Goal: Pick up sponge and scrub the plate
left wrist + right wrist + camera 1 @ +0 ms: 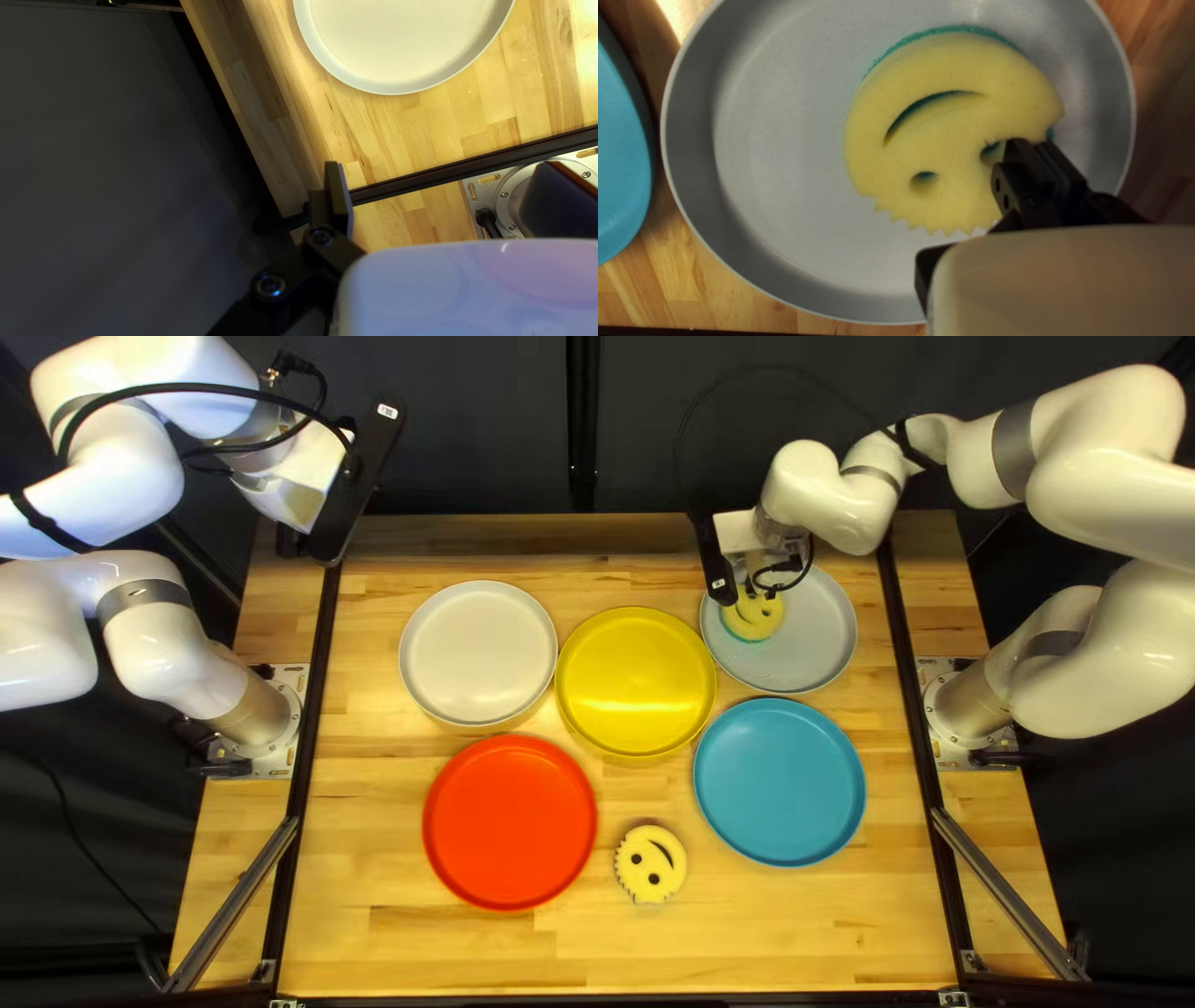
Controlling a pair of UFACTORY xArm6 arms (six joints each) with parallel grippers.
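- The right hand (754,573) is closed on the edge of a yellow smiley sponge (752,619), its two black fingers (1016,152) close together with the sponge's rim pinched between them.
- That sponge is within the rim of the gray plate (815,632), toward the plate's left side in the top left view. Its yellow face is up and a green layer shows under it. I cannot tell how firmly it meets the plate.
- The left hand (294,539) is raised near the far left corner of the worktop (411,946). It is open and has hold of nothing; in its wrist view one finger (335,193) shows, set apart, and the other is hidden.
- The white plate (479,653) is to the left of the yellow plate (637,682) in the top left view, with the gray plate on the yellow one's other side.
- Nearer the worktop's near edge are the red plate (510,821), below the white plate in that view, and the blue plate (781,782), below the gray one.
- A second smiley sponge (650,864) lies face up on the worktop, between the red and blue plates and a little nearer the near edge.
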